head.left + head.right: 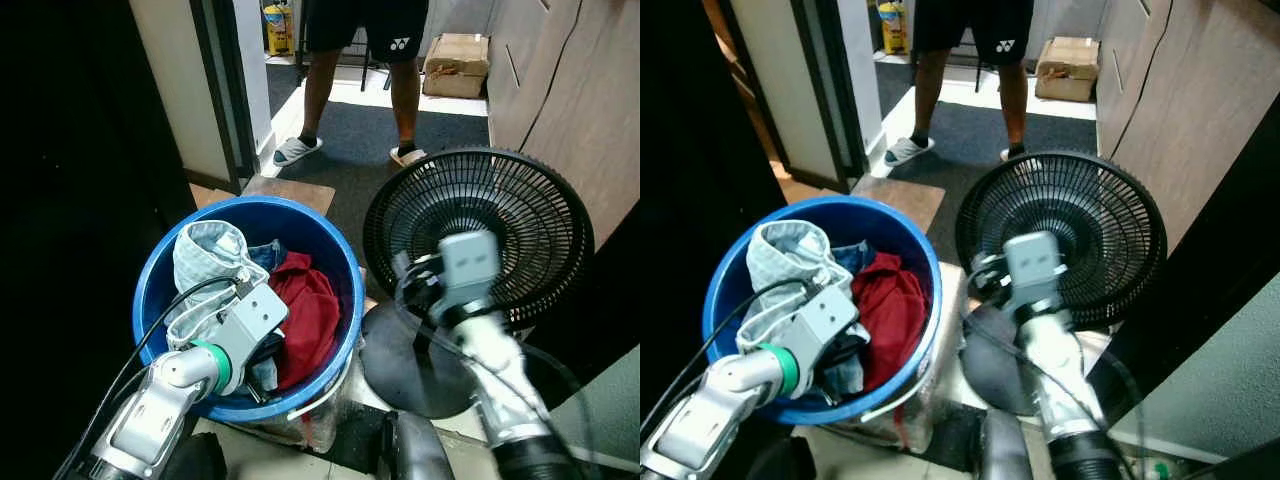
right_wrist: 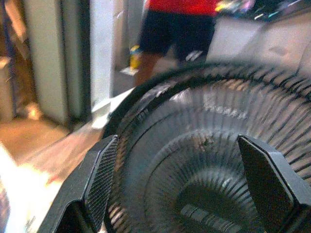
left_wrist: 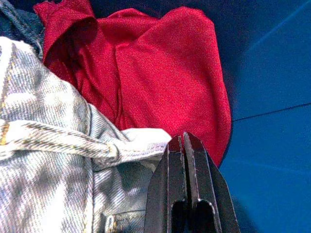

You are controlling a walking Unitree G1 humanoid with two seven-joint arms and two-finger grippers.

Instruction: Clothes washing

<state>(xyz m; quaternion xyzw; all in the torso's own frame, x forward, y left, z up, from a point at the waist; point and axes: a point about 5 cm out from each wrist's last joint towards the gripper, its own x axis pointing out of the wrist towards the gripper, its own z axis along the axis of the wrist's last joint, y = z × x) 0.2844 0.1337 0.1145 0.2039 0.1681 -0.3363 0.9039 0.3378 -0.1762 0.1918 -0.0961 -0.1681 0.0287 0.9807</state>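
Gathering laundry: the left claw (image 3: 187,145), fingers pressed together on the edge of the pale jeans, sits in the blue bucket (image 1: 340,255), red garment (image 3: 165,73) at its twelve o'clock, while the right claw (image 2: 180,189) gapes at the fan (image 1: 480,215).

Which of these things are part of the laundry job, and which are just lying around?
Part of the job: blue bucket, red garment, pale denim garment, left gripper shut on the denim's edge.

Just around: black fan facing the open right gripper, cardboard box, person's legs.
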